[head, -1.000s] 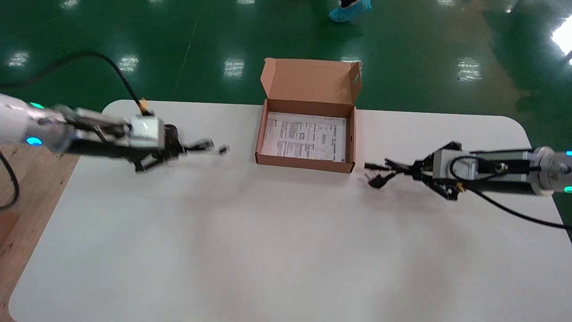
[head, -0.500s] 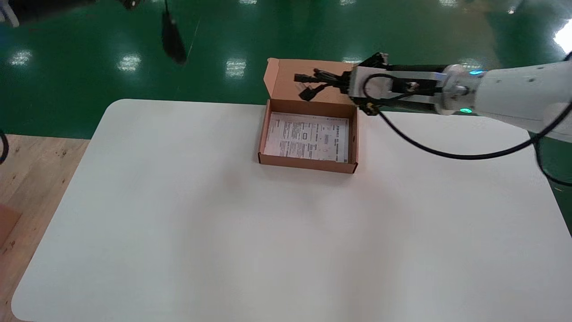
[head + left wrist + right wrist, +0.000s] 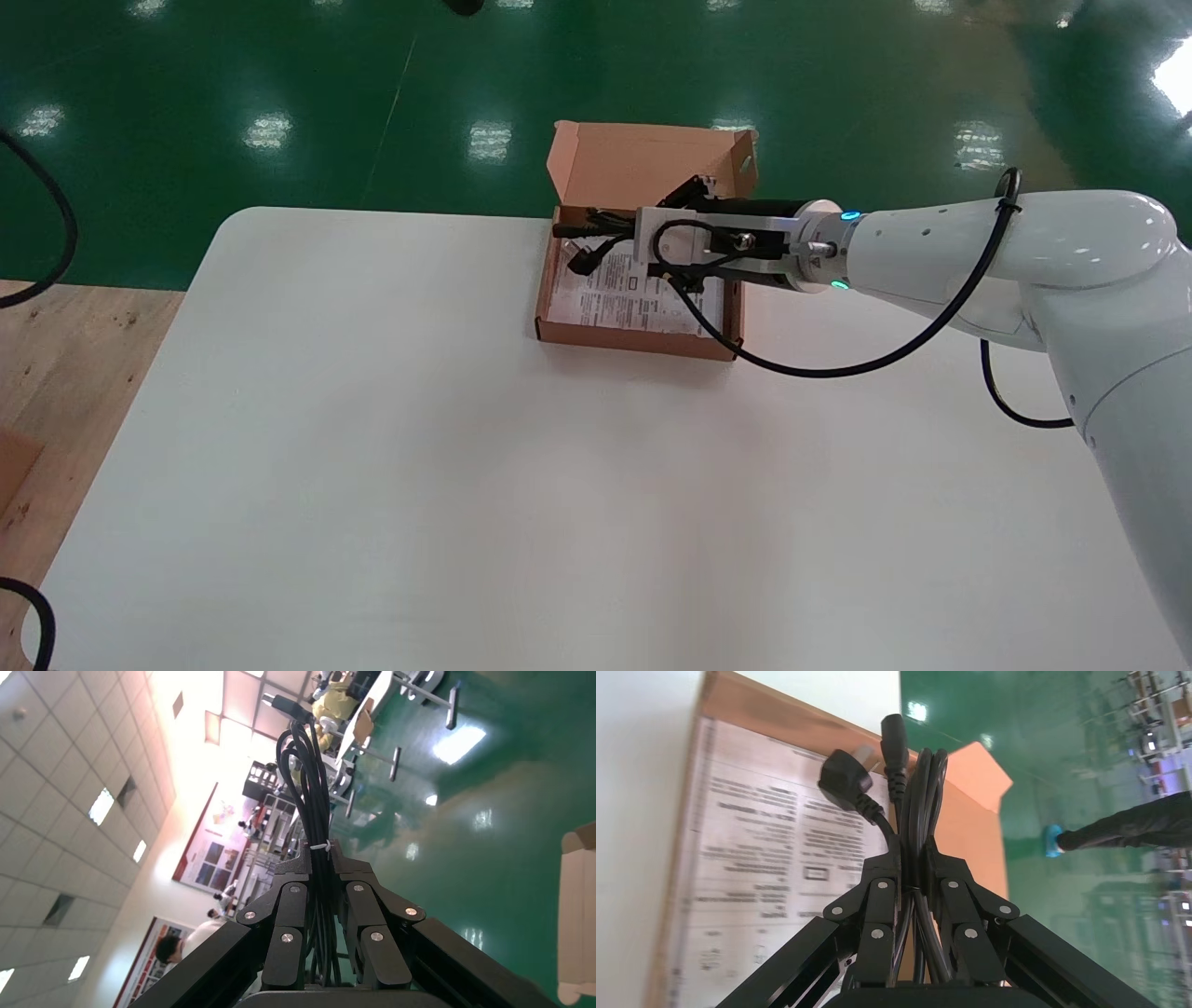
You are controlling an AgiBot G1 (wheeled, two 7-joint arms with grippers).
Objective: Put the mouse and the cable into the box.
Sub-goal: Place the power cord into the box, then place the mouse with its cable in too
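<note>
Cable point(image 3: 583, 260) hangs over box point(image 3: 633, 337) on white table point(image 3: 466, 466), green floor point(image 3: 279, 75) beyond

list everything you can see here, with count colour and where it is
box: 1, brown, open, far middle of table
sheet: 1, white, printed, flat in box
power cable: 1 bundle, black, held over box
thin cable: 1 tied bundle, black, held up in the air
table: 1, white, under box
floor: green, beyond table
right gripper: 1, black, shut on power cable, over box
left gripper: 1, black, shut on thin cable, outside head view
</note>
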